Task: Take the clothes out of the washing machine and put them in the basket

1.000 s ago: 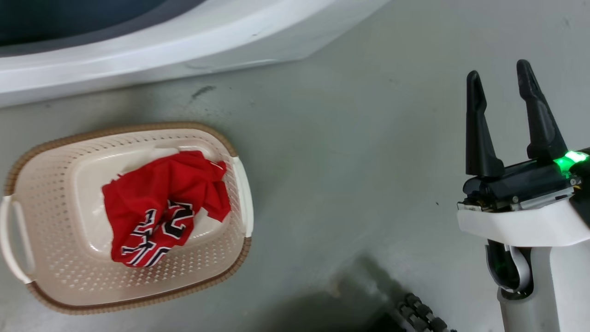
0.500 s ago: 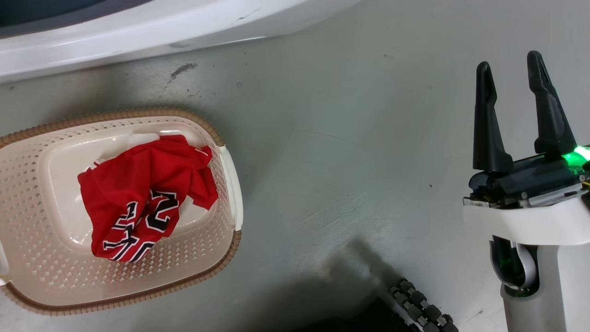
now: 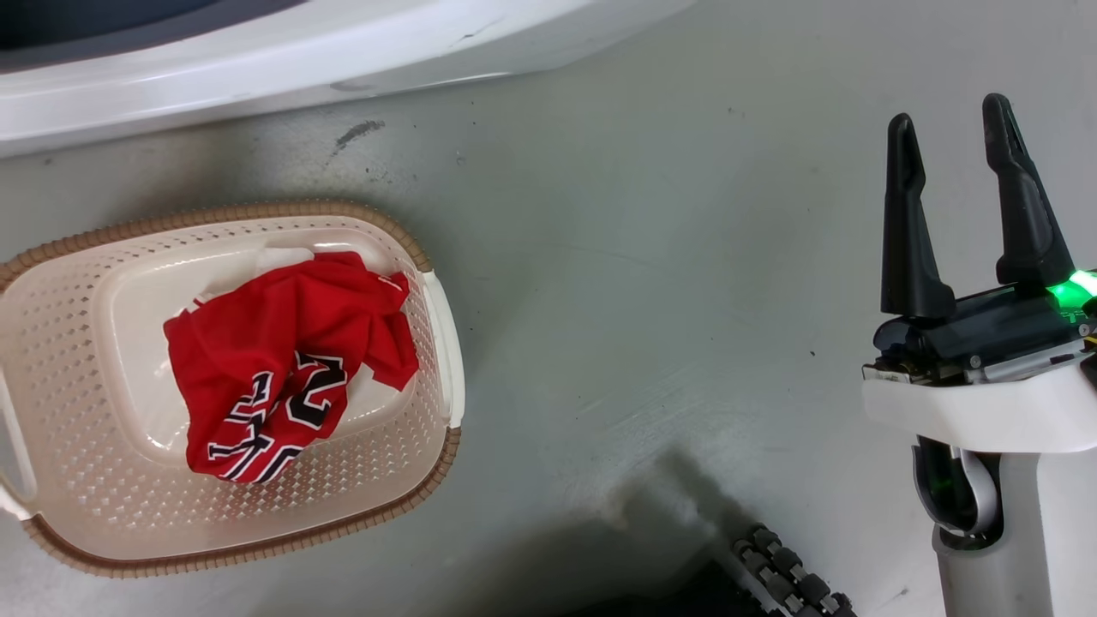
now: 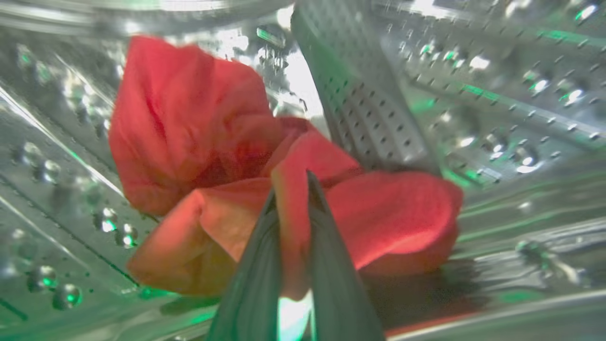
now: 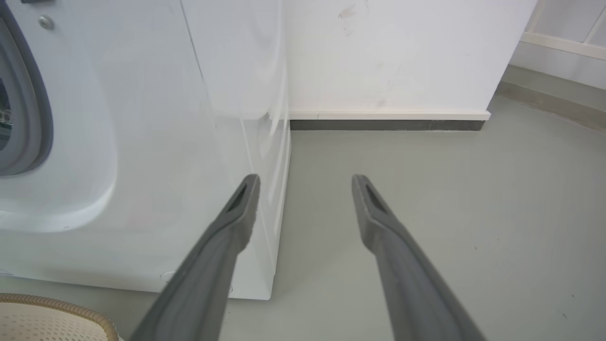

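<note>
1 red jersey [image 3: 274, 368] crumpled in basket [image 3: 86, 506]; left end effector [image 4: 291, 184] pinching red garment [image 4: 189, 128]; right end effector [image 3: 950, 110] spread.

Crumpled red numbered jersey [image 3: 283, 377] lies in the cream basket [image 3: 257, 208]; a second red garment [image 4: 189, 142] sits bunched in the steel drum [image 4: 497, 94] of the washing machine [image 5: 142, 142].

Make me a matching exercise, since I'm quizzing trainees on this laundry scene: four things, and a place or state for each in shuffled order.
Things:
1. jersey
2. red garment
3. left gripper
4. right gripper

Places or states:
A. jaws apart, above the floor
B. inside the drum
C. lying in the basket
D. jaws shut on cloth

Pairs: 1-C, 2-B, 3-D, 4-A.
</note>
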Available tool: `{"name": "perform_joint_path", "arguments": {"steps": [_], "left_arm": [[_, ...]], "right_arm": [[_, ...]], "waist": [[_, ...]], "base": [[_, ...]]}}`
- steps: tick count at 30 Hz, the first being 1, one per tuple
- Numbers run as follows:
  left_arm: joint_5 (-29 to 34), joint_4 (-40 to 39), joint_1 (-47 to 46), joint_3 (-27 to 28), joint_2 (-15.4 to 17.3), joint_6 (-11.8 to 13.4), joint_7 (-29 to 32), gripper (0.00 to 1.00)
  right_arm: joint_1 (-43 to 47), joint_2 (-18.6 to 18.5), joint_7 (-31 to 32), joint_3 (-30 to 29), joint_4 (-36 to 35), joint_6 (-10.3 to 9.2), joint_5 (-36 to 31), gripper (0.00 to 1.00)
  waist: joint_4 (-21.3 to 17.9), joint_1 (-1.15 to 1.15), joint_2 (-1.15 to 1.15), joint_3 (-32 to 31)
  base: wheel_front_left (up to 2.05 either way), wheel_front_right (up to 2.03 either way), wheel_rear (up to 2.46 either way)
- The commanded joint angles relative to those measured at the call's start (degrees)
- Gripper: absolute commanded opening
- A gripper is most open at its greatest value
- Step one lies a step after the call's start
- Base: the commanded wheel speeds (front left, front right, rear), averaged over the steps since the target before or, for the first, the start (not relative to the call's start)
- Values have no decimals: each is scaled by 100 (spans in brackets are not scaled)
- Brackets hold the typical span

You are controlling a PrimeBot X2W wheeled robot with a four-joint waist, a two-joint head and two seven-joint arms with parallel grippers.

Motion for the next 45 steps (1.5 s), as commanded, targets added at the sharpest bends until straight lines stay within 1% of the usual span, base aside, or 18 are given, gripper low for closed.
{"name": "perform_joint_path", "arguments": {"steps": [1, 6, 12, 21, 30, 34, 39, 45], "left_arm": [[7, -38, 94, -7, -4, 15, -94, 0], [-68, -53, 203, -22, -84, -4, -514, 0], [-268, -26, 625, 17, -202, -43, -1225, 0], [-665, -148, 1692, -14, -514, -73, -2422, 0], [-958, -387, 2783, -98, -756, -82, -3389, 0], [-1021, -717, 3308, -74, -838, -66, -3593, 0], [-970, -1385, 4038, -63, -841, 78, -3659, 0], [-910, -2488, 4810, -12, -680, 287, -3671, 0]], "right_arm": [[-105, 12, -12, -6, 9, -4, -48, 100], [-90, 12, -12, 15, 52, -4, -88, 100], [37, 11, -12, -12, 138, -4, -153, 100], [337, 10, -11, -7, 287, -4, -361, 100], [625, 9, -11, -11, 403, -4, -497, 100], [809, 9, -11, -1, 451, -5, -560, 100], [1071, 9, -11, 16, 512, -4, -655, 100], [1313, 9, -11, 12, 555, -4, -690, 100]], "waist": [[16, 0, 0, -39], [66, 0, 0, -228], [197, 0, 0, -655], [509, 0, 0, -1483], [769, 0, 0, -2257], [893, 0, 0, -2611], [1019, 0, 0, -3035], [1143, 0, 0, -3444]], "base": [[0, 0, 0], [0, 0, 0], [0, 0, 0], [0, 0, 0], [0, 0, 0], [0, 0, 0], [0, 0, 0], [0, 0, 0]]}}
